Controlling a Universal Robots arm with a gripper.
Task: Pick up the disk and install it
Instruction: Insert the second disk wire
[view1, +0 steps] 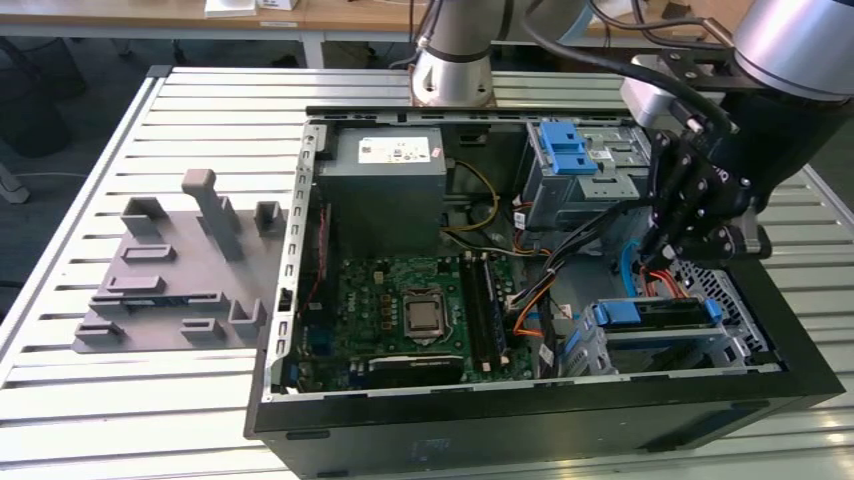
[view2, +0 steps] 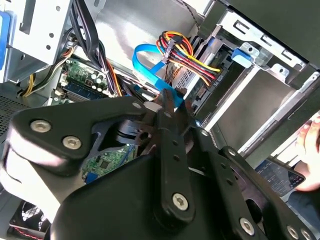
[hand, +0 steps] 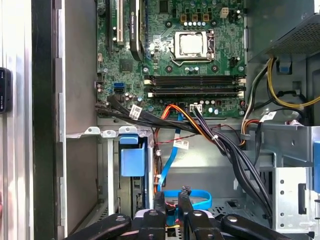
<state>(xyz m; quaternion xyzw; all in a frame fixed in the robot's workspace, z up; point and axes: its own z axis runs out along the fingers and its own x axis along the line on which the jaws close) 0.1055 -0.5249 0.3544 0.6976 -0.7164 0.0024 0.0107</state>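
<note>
Slatted metal tabletop carried an open computer case lying on its side, motherboard exposed. Inside the case, toward the exterior view's right, the gripper hung with its fingertips nearly together around a blue ribbon cable and nothing firmly held. Just below it in the exterior view, the disk sat in its blue carrier within the drive cage. Farther off, a grey power supply box stood near the case's far wall, and a grey fixture tray rested on the table, well apart.
</note>
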